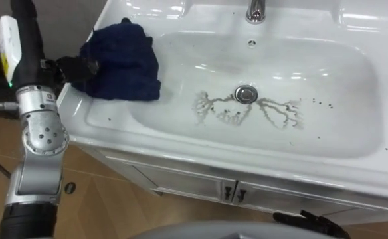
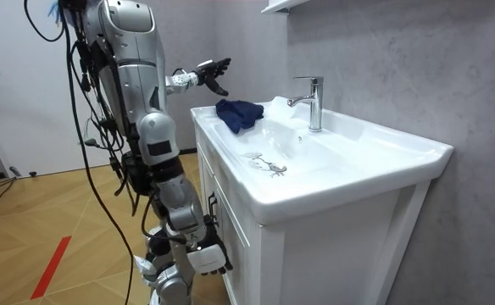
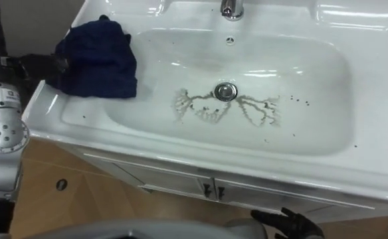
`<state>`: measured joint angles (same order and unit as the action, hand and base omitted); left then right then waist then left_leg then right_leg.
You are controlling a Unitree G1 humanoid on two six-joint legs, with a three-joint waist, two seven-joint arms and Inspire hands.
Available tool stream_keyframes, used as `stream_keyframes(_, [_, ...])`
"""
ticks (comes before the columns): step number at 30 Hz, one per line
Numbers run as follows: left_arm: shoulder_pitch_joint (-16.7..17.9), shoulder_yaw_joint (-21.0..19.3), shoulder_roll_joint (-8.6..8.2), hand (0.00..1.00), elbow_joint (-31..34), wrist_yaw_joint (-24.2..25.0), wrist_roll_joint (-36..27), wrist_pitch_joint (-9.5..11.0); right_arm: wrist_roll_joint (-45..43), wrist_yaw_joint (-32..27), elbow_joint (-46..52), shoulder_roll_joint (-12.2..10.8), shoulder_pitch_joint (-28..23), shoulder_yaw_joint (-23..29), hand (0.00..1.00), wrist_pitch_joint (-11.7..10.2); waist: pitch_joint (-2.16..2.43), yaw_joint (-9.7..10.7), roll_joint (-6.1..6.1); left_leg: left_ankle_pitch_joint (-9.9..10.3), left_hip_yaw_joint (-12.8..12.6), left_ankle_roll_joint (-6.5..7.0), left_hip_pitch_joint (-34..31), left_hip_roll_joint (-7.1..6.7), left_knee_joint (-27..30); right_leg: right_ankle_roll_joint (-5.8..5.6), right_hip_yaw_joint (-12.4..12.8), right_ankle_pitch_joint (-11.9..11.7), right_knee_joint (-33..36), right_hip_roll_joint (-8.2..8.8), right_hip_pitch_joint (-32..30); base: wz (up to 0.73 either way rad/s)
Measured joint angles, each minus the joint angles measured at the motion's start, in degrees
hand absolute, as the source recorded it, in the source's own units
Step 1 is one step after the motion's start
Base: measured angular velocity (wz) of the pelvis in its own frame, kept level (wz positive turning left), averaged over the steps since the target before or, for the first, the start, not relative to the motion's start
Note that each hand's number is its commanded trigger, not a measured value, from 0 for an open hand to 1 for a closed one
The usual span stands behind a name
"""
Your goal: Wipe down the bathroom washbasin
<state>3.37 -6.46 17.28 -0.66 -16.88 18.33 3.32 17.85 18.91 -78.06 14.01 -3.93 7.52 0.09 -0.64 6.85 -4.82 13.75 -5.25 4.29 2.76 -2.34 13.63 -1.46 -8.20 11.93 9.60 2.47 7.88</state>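
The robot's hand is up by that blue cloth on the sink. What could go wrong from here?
The cloth lies bunched on the basin's left rim, near the outer edge; the left hand, open beside it, might nudge it to the floor rather than grasp it. The streaks spread both sides of the drain, with specks further right, so a short wipe could miss some. The right hand hangs low by the cabinet.

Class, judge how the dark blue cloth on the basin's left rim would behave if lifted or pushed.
The dark blue cloth lies bunched in soft folds, so it would probably droop when lifted. It looks light for its bulk. On the glossy basin it should slide, likely bunching rather than rolling.
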Motion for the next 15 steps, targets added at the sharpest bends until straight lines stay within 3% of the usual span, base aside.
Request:
stream_keyframes(5, [-0.04, 0.18, 0.00, 0.00, -0.01, 0.00, 0.16, -0.84, 0.17, -0.12, 0.10, 0.01, 0.03, -0.06, 0.00, -0.03, 0.10, 0.72, -0.17, -0.06, -0.97, -0.12, 0.04, 0.54, -0.03, 0.23, 0.43, -0.48, -0.03, -0.37, -0.46, -0.10])
stream_keyframes(15, [-2.12, 4.97, -0.18, 0.00, -4.90, 0.23, 0.14, -0.88, 0.17, -0.23, 0.25, 0.44, 0.03, -1.06, 0.00, -0.02, -0.05, 0.97, -0.05, -0.13, -2.06, -0.27, 0.10, 0.78, -0.51, 0.27, 1.60, -0.52, -0.07, -0.56, -0.35, -0.05])
